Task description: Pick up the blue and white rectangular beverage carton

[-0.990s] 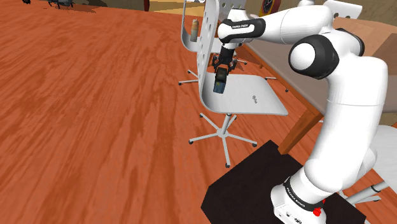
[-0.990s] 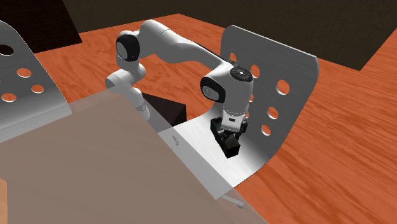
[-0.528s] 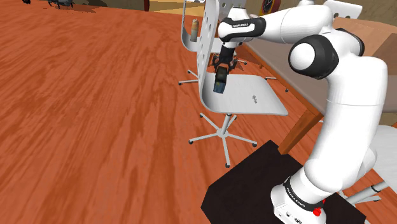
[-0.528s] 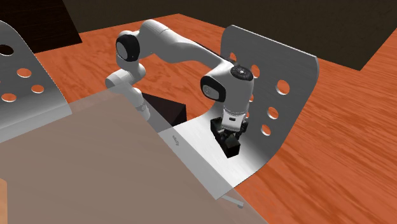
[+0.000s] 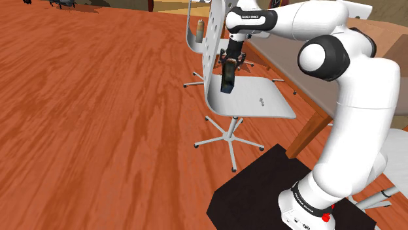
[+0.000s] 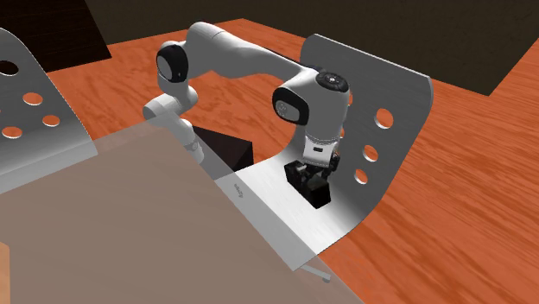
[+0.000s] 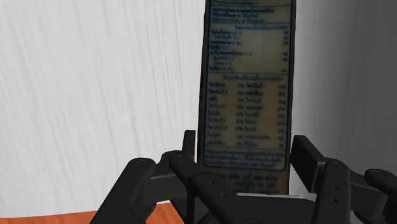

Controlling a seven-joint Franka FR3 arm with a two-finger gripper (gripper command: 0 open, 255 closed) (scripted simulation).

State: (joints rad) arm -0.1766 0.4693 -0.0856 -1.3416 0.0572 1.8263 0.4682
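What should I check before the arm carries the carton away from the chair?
1. Grip: the gripper is shut on the carton, with one of the fingers on each side. Ok.
2. Alignment: the carton runs straight out between the fingers, not skewed. Ok.
3. Grip position: the fingers clasp it near one end, with most of it reaching past them. Ok, though it is probably best moved slowly.
4. Carton clear of the seat: cannot tell, since its low end sits close over the seat.
5. Gap to the chair back: cannot tell. It stands close behind the gripper, so lifting straight up looks safer.
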